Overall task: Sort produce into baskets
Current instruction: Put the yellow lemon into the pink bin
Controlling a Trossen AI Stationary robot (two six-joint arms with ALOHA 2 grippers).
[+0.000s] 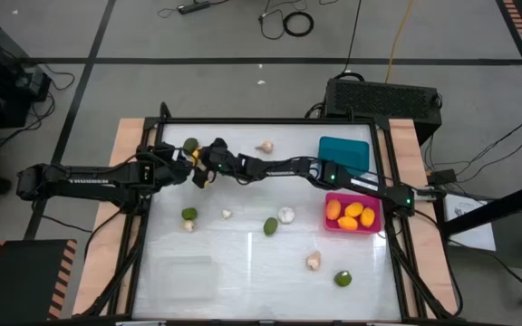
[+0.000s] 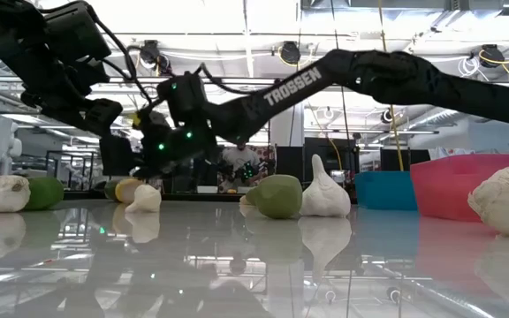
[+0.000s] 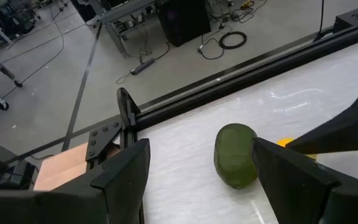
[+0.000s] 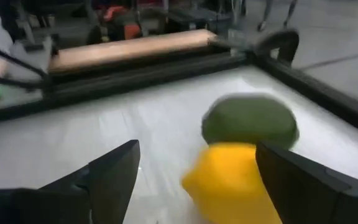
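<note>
My right gripper (image 4: 197, 149) reaches across to the table's far left and stands open around a yellow fruit (image 4: 229, 180) lying on the table. A dark green lime (image 4: 250, 121) lies just behind the fruit. My left gripper (image 3: 201, 146) hovers open close by at the far left (image 1: 179, 159), facing the same lime (image 3: 236, 154). The pink basket (image 1: 332, 222) at the right holds orange fruits (image 1: 352, 214). The teal basket (image 1: 344, 152) stands behind it, and a clear basket (image 1: 184, 276) sits near the front left. My right gripper has the yellow fruit (image 4: 247, 174) between its open fingers, coming nearly level from the table's right. The fruit lies on the table, close against one finger (image 4: 303, 180). I cannot tell whether that finger touches it.
Loose limes (image 1: 189, 215) (image 1: 271, 225) (image 1: 343, 279) and garlic bulbs (image 1: 265, 146) (image 1: 285, 215) (image 1: 314, 262) lie scattered over the white table. The black frame rail (image 3: 185, 99) runs along the far edge. The two arms nearly meet at the far left.
</note>
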